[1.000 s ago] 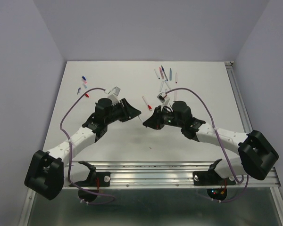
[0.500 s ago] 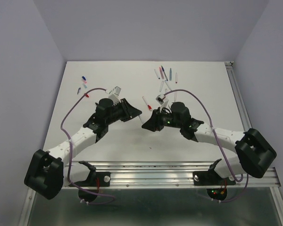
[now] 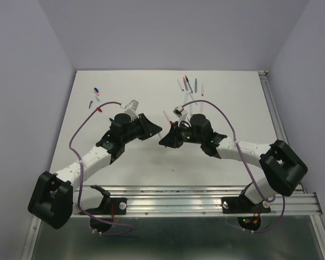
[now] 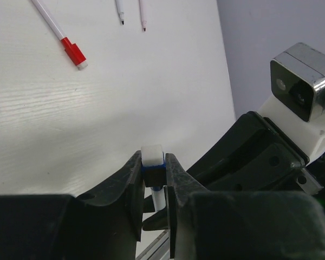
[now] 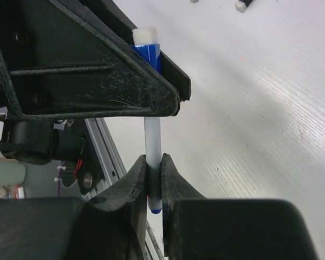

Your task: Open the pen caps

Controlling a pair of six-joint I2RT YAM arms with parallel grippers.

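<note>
A slim white pen hangs in the air between my two grippers at mid-table. In the left wrist view my left gripper is shut on its blue pen cap, whose white end sticks out past the fingertips. My right gripper is shut on the pen's white barrel near its blue tail end, and the blue cap shows above it, behind my left gripper's fingers. From above, the left gripper and right gripper nearly touch, the pen's white barrel showing between them.
A white pen with a red cap lies just behind the grippers, its red cap also in the left wrist view. Several pens lie at the back centre. Loose caps are scattered at the back left. The aluminium rail runs along the near edge.
My right arm has swung left toward the left gripper, and its jaws have shut on the pen's barrel. The left arm has barely moved.
</note>
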